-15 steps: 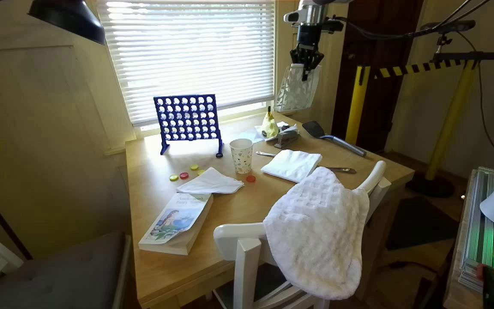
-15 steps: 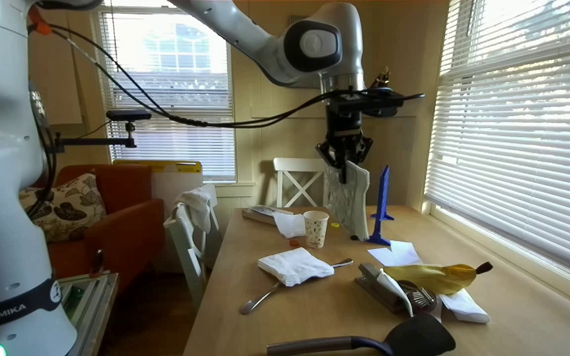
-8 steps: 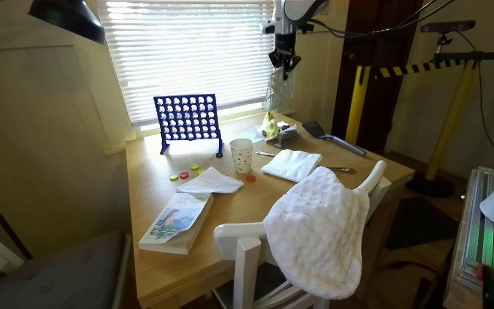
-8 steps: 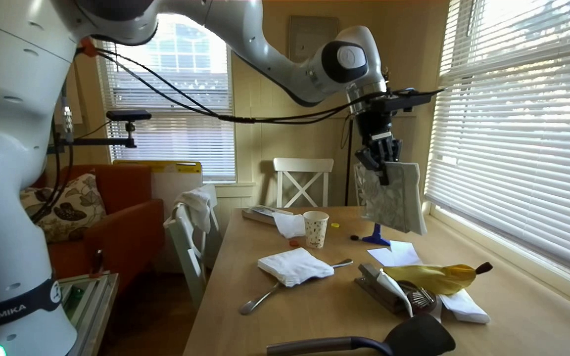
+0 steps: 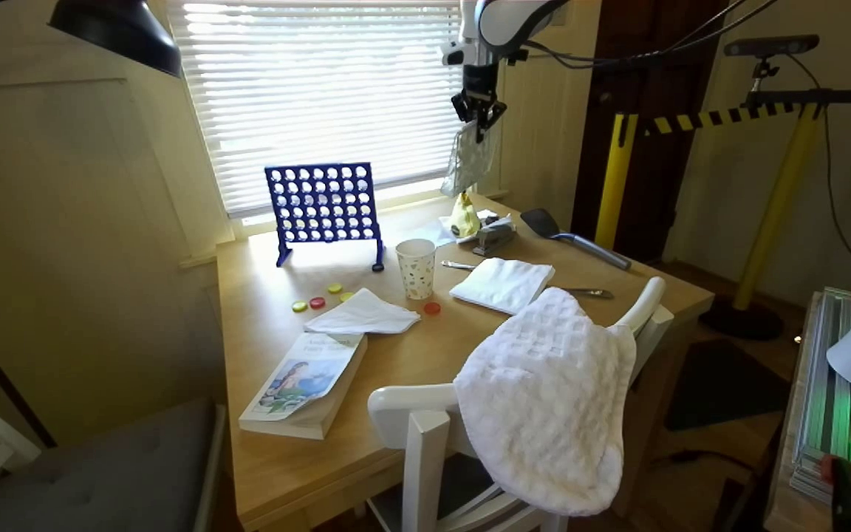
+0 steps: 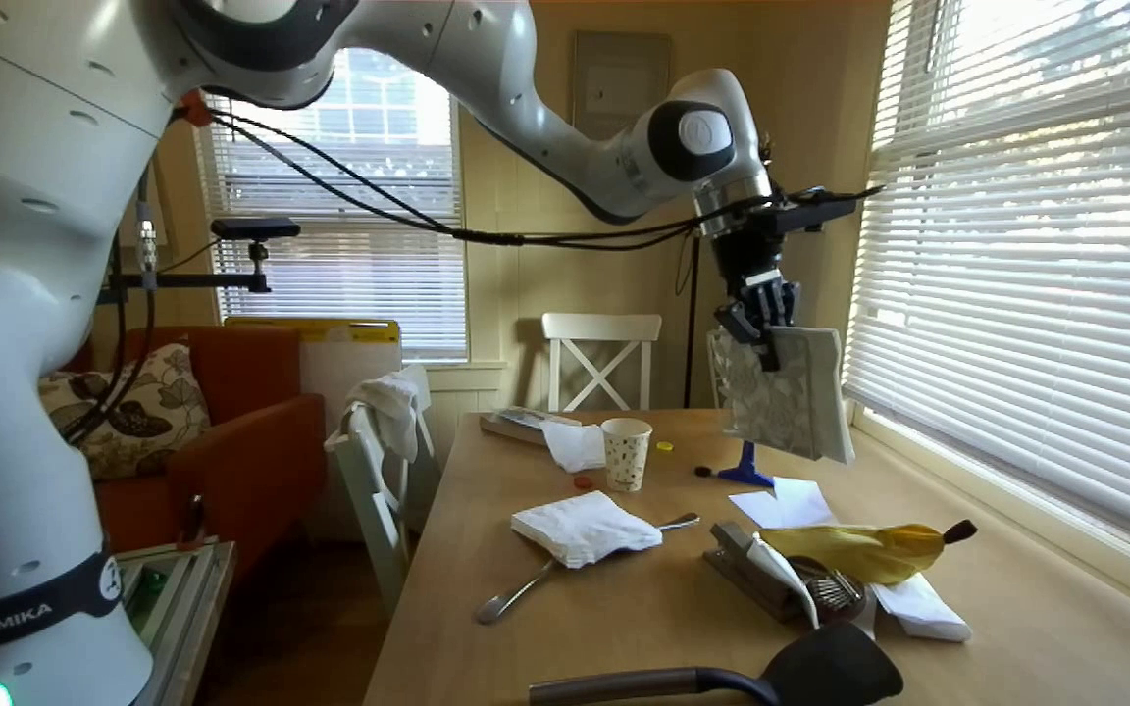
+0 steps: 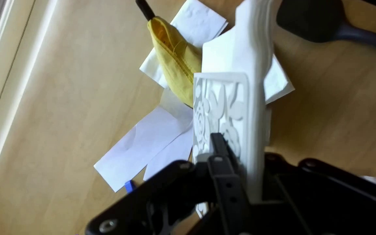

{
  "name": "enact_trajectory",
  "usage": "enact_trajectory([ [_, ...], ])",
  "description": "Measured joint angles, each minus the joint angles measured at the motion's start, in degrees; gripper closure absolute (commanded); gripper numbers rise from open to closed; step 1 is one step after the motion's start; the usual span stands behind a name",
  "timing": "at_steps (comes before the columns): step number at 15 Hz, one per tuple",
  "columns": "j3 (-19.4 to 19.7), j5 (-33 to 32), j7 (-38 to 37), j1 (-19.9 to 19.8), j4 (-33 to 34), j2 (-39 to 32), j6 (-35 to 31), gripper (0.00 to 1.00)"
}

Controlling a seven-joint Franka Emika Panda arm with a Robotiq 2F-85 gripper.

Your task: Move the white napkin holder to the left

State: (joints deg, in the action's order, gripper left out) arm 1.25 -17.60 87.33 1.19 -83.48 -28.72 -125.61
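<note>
Pinching the white rectangular floral-patterned napkin holder [image 6: 783, 407] between black fingers [image 7: 220, 148], we hover right of the speckled paper cup [image 6: 626, 456].

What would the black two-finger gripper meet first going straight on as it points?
Probably the yellow banana-shaped fabric pouch below; the held white floral-patterned napkin holder should touch it before the gripper does. Depth is unclear, so the white paper sheets nearby could come first.
</note>
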Motion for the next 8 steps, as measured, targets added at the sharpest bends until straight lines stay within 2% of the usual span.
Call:
enact_trajectory([
  [3,-0.96,-2.33,3.11,1.01,7.15,-6.73,-0.79,0.96],
  [8,-2.9,-2.54,9.74,2.56,19.64,-18.28,-0.87,0.96],
])
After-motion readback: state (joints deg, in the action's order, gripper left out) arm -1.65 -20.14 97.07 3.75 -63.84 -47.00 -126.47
